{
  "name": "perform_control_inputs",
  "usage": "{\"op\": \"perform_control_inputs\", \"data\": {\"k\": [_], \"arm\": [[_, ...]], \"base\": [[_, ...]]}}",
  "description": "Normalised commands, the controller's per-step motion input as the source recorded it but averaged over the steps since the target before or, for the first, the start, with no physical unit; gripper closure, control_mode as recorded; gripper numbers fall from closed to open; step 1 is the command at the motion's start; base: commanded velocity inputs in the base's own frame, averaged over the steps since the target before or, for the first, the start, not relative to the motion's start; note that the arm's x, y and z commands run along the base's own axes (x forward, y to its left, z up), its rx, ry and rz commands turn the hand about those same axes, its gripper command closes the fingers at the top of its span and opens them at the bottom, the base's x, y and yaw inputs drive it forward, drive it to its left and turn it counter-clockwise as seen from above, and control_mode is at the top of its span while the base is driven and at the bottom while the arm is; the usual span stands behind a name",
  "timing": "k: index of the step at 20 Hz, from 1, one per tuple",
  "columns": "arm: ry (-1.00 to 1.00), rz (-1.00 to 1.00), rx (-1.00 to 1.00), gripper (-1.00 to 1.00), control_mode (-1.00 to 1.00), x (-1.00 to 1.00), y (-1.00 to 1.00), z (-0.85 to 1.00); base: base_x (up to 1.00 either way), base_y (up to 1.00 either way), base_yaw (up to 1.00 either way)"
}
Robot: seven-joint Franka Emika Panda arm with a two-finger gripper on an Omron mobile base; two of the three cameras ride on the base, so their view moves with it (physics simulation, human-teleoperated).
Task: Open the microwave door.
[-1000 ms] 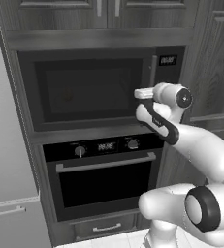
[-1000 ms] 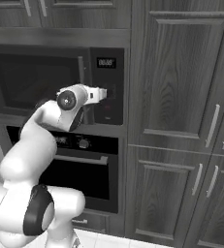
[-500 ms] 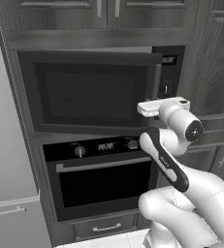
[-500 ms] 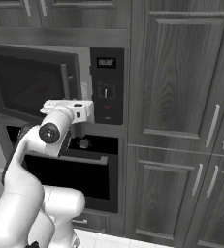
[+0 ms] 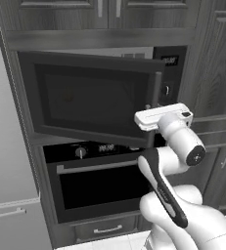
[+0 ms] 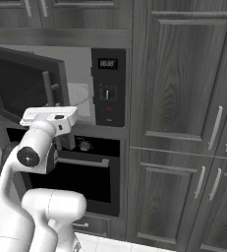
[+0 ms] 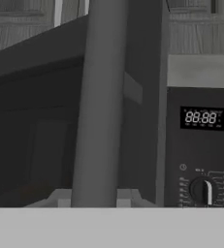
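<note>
Microwave door (image 5: 90,100) stands partly ajar, rigid and hinged; claw (image 5: 151,111) sits at its vertical bar handle (image 7: 99,101), grip state unclear.

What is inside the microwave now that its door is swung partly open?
Past the microwave door, the right base view shows a slice of the microwave: a pale, bare-looking inner wall. The rest of the cavity is covered by the door, so whether anything sits inside cannot be told.

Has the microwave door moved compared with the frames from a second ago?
Yes. The microwave door was shut flush a second ago; now its handle edge has swung outward, away from the fixed control strip, showing the pale interior. The gripper sits at the handle.
</note>
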Motion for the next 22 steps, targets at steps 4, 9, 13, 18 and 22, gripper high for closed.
{"op": "perform_control_inputs", "data": {"k": [4, 9, 13, 18, 22], "arm": [[-0.06, 0.00, 0.00, 1.00, -1.00, -0.86, 0.69, 0.65], [-0.02, 0.00, -0.06, -1.00, -1.00, -0.84, 0.72, 0.68], [-0.19, 0.00, -0.04, -1.00, -1.00, -0.99, 0.18, 0.20], [-0.35, 0.02, 0.00, -1.00, -1.00, -1.00, 0.00, 0.52], [-0.03, 0.00, 0.00, -1.00, -1.00, -1.00, -0.27, 0.75]], "base": [[0.00, 0.00, 0.00], [0.00, 0.00, 0.00], [0.00, 0.00, 0.00], [0.00, 0.00, 0.00], [0.00, 0.00, 0.00]]}}
